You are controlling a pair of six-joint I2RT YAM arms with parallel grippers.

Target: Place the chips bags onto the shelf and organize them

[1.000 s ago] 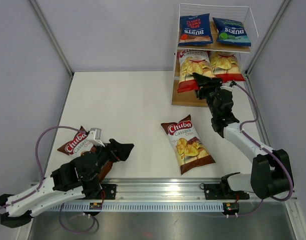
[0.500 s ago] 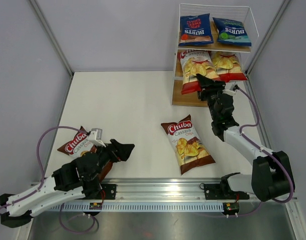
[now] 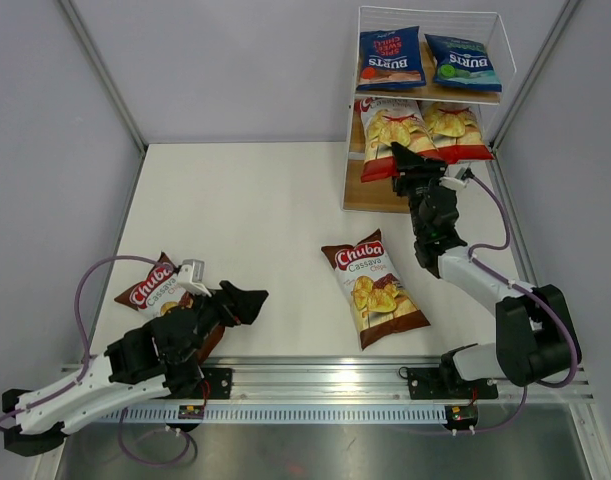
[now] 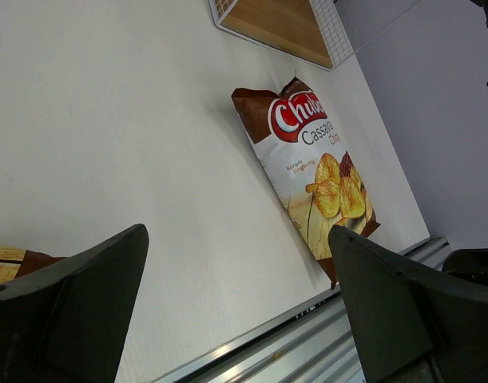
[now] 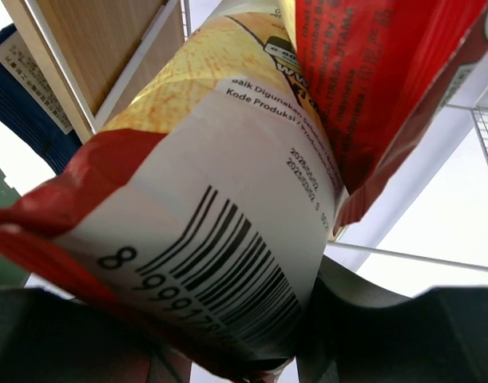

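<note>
My right gripper [image 3: 405,168] is shut on the bottom edge of a red-and-white chips bag [image 3: 389,135], which lies on the shelf's [image 3: 357,80] middle tier beside the other red-and-white bag [image 3: 452,130]. In the right wrist view the barcode end of the held bag [image 5: 228,199] sits between the gripper's [image 5: 228,339] fingers. Two blue Burts bags [image 3: 390,58] [image 3: 462,62] lie on the top tier. One brown Chuba bag [image 3: 375,290] lies flat mid-table. Another [image 3: 147,285] lies at the left, partly under my left arm. My left gripper [image 3: 247,300] hovers open over bare table.
The shelf's bottom wooden tier [image 3: 370,198] holds nothing. Grey walls enclose the table on three sides, and a metal rail [image 3: 315,372] runs along the near edge. In the left wrist view the mid-table brown bag [image 4: 311,167] lies ahead of the open left gripper [image 4: 237,235].
My right gripper has pushed the red-and-white bag a little deeper and rightward onto the middle tier, beside its twin. The left arm has stayed where it was.
</note>
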